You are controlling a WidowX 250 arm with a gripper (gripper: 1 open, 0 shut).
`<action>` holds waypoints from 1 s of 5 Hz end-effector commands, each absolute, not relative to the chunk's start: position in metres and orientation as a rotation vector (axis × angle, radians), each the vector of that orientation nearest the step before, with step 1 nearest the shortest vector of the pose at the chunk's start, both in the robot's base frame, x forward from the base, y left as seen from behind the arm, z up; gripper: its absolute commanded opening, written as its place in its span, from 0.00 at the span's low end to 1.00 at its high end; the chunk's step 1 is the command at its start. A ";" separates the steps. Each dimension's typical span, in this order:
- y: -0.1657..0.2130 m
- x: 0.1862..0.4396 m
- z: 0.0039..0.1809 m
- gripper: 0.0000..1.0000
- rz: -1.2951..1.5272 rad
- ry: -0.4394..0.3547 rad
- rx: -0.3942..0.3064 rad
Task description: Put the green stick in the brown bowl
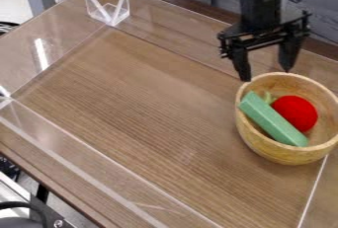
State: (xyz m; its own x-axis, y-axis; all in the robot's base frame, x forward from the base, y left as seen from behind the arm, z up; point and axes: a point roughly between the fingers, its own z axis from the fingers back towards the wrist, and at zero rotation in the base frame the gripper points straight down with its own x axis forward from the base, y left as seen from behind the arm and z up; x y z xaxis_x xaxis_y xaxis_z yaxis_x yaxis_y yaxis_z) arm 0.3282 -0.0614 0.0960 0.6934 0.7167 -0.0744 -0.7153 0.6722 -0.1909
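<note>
Even, bright indoor light, with white glare streaks on the clear acrylic walls; picture small and slightly soft.

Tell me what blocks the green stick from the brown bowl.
Nothing visible does. The flat mint-green stick already lies inside the round light-brown wooden bowl, beside a red toy. The open tool hangs above the bowl's far rim, holding nothing.

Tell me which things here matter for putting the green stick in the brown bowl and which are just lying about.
Part of the job:
green stick, lying in the bowl
brown bowl
gripper, fingers open, above the bowl's far rim

Just lying about:
red toy, in the bowl beside the stick
clear tray wall
wooden table
</note>
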 end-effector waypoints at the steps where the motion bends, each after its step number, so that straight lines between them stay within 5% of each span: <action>1: -0.050 0.340 0.121 1.00 0.853 -0.075 -0.246; 5: -0.040 0.335 0.145 1.00 0.714 -0.046 -0.252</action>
